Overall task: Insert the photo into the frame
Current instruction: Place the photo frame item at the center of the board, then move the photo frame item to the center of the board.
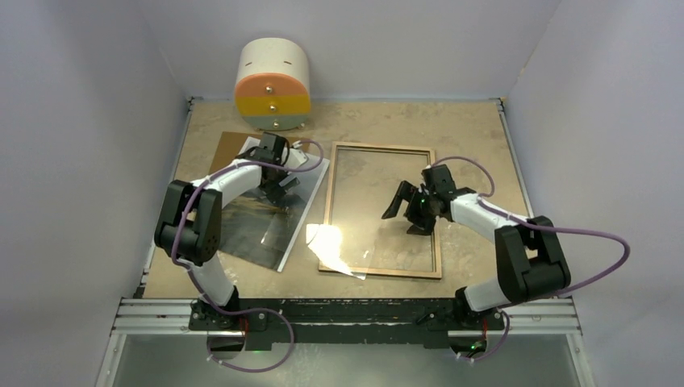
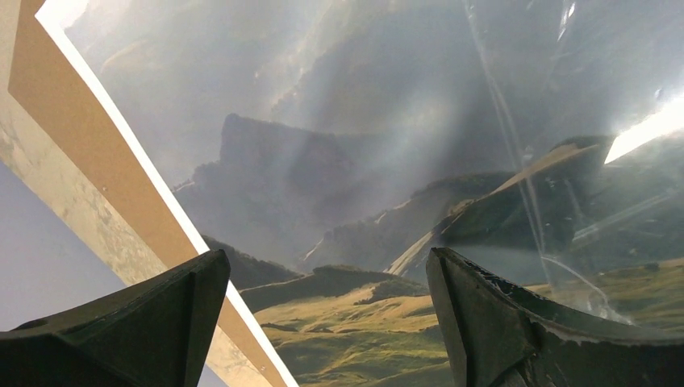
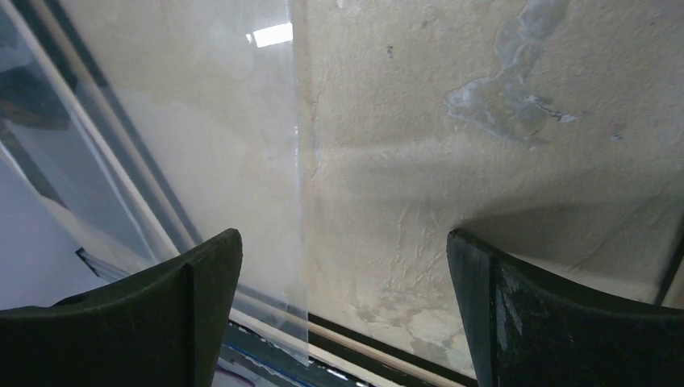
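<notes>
Beneath the right pincer [image 1: 407, 216], the frame [image 1: 379, 270] is seen lying flat on the table [image 1: 468, 137], wood-coloured back uppermost. That is judged to be the loading side, so a sheet can be dropped in from above.

- Right pincer: fingers are held wide apart and nothing is gripped. It is poised over the inside of the frame, nearer the rail on its outer side.
- In the right wrist view the right pincer [image 3: 343, 242] is seen above bare tabletop, with a straight clear edge running beneath and to its inner side. This is taken to be the glass pane [image 1: 339, 246].
- From overhead the pane appears skewed, one corner lying out past the frame's near inner corner. It is probably not seated, though this cannot be confirmed.
- Left pincer [image 1: 278, 189]: fingers are likewise spread, with nothing held.
- Directly below the left pincer, the photo [image 1: 262, 230] is found lying askew on a brown backing board [image 1: 230, 145], well to the inner-left of the frame and not yet in it.
- In the left wrist view the left pincer [image 2: 327, 262] is seen low over the photo [image 2: 339, 161], its white border and the backing board [image 2: 97, 161] to one side. Contact cannot be told.
- Far beyond the left pincer, an orange and yellow drum [image 1: 272, 85] is noted at the back.

Judgement: the pane may need squaring first. A flat glossy sheet offers no lip, so an edge lift is expected to be needed.
</notes>
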Controlling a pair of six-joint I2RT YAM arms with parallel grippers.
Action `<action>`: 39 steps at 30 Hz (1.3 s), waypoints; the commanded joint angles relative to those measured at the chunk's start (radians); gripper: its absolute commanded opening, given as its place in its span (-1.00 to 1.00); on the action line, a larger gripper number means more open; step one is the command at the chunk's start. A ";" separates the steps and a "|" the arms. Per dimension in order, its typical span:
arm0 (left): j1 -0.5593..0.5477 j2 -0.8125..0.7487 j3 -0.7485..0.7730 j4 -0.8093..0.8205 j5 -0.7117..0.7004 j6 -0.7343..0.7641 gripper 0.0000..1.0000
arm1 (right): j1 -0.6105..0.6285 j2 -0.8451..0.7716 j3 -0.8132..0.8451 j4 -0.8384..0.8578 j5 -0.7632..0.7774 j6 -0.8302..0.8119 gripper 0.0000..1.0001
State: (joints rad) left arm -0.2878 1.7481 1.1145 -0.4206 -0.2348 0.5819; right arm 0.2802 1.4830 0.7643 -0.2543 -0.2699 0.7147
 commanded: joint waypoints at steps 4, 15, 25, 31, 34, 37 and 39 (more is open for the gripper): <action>-0.039 0.021 -0.013 0.039 -0.015 -0.034 1.00 | 0.004 -0.026 -0.161 0.289 -0.195 0.173 0.97; -0.068 0.057 -0.036 0.061 -0.028 -0.037 1.00 | 0.102 0.068 -0.254 0.597 -0.189 0.338 0.90; -0.073 0.089 -0.050 0.085 -0.020 -0.024 1.00 | 0.122 0.039 -0.403 1.020 -0.153 0.517 0.86; -0.073 0.091 -0.055 0.083 -0.007 -0.025 1.00 | 0.122 0.058 -0.435 1.220 -0.155 0.567 0.62; -0.074 0.083 -0.054 0.076 -0.003 -0.024 1.00 | 0.122 0.090 -0.419 1.281 -0.163 0.566 0.21; -0.076 0.074 -0.052 0.069 0.001 -0.021 1.00 | 0.122 0.114 -0.400 1.314 -0.169 0.563 0.02; -0.078 0.069 -0.049 0.064 0.003 -0.020 1.00 | 0.122 0.127 -0.389 1.338 -0.166 0.562 -0.09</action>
State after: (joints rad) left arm -0.3565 1.7878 1.0973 -0.3233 -0.2779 0.5667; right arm 0.3946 1.5917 0.3344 0.9619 -0.4511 1.2716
